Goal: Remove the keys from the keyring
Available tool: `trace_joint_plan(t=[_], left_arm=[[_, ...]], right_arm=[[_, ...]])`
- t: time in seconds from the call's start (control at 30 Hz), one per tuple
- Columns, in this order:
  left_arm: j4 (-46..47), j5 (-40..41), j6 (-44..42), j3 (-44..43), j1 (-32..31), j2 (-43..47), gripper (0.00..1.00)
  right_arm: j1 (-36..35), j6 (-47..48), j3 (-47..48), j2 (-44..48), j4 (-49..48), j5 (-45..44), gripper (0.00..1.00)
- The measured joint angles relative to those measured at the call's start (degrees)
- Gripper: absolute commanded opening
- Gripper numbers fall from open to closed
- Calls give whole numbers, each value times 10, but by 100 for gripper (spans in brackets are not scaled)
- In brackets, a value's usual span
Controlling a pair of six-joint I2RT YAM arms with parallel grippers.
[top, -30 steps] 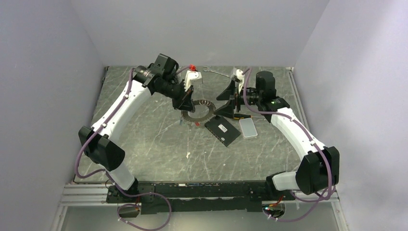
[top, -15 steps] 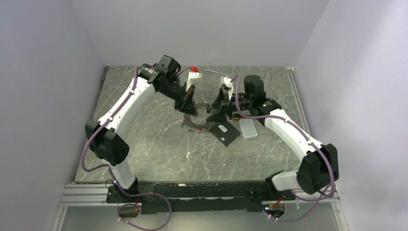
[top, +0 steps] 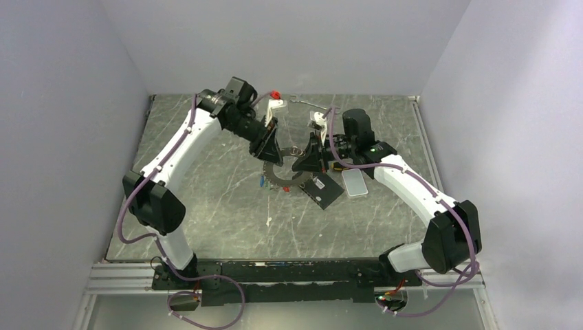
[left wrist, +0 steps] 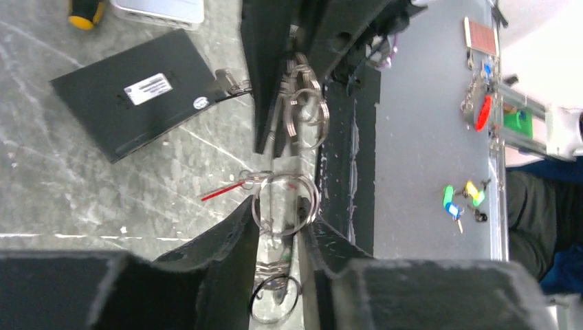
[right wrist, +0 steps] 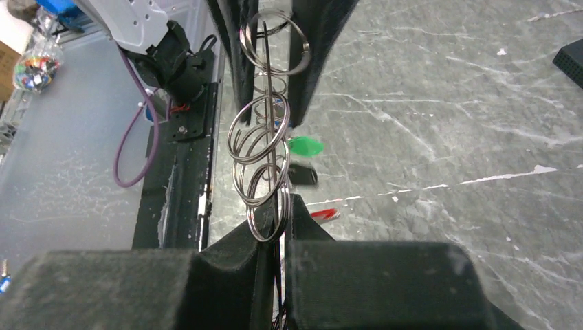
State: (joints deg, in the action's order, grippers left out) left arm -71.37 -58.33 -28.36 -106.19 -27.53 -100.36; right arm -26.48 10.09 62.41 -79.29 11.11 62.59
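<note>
The keyring (top: pixel 278 173) hangs between both arms — the right end effector (right wrist: pixel 273 223) pinches its coils, the left end effector (left wrist: pixel 278 213) is slightly parted around one, grip unclear. The keys (right wrist: pixel 304 146) dangle beneath, nearer the left.

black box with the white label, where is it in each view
Top external: black box at centre, lower right of the keyring.
Left wrist: upper left, label facing up.
Right wrist: only a corner, at the right edge near the top.
Shared landmark: the keyring, its small rings mid-frame in both wrist views.
</note>
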Motion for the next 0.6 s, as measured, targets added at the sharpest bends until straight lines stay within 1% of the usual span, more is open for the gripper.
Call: trace_joint_plan(t=[0.07,0.13,0.17,0.23,0.3,0.43,0.6], left_arm=[[21,-6,14,0,16,0,48],[45,-18,32,5,45,4,56],[56,-24,39,10,60,8,58],[82,-35,54,30,90,24,64],[123,-40,72,67,125,52,69],[203,-64,102,164,167,125,71],[231,-100,85,222,167,158,71]], right_arm=[[5,-17,0,0,-6,-5,0],[11,-40,0,0,-18,-6,0],[15,-51,0,0,-26,-7,0],[29,-77,0,0,-43,-8,0],[38,-91,0,0,-49,-7,0],[44,-102,3,0,-46,-6,0],[44,-103,29,0,-33,3,0]])
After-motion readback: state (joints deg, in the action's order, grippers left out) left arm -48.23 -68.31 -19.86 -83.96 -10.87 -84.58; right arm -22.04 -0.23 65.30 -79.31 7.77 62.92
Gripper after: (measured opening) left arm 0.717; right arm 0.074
